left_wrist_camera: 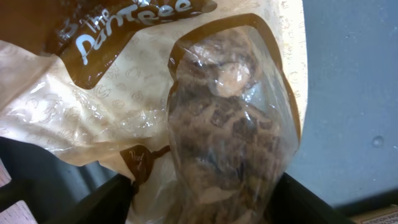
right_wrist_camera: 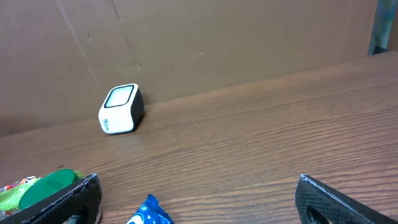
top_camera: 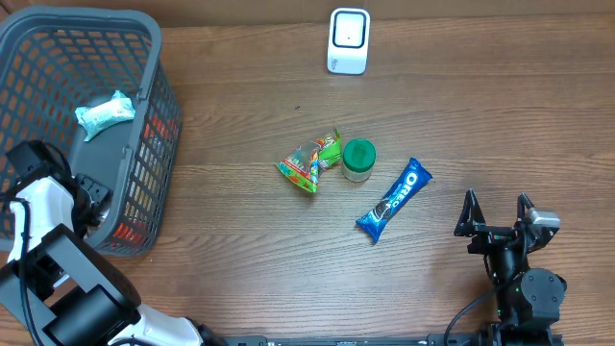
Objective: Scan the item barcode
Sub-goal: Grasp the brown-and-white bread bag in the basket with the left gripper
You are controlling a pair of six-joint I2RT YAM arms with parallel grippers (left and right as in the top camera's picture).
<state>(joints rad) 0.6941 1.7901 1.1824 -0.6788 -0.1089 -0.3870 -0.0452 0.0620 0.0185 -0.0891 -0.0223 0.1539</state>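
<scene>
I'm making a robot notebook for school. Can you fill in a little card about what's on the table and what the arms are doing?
Basket: grey, far left, teal packet inside
Scanner: white, at the back edge
Middle of table: candy bag, green-lidded jar, Oreo pack
Left gripper: in the basket, around a brown snack bag; grip unclear
Right gripper: open, empty

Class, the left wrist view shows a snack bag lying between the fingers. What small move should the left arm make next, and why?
Probably close the left gripper firmly on the snack bag. The bag fills the gap between the fingers inside the basket, but a grip cannot be confirmed, and the scanner stands across the table, so a secure hold comes first.
</scene>
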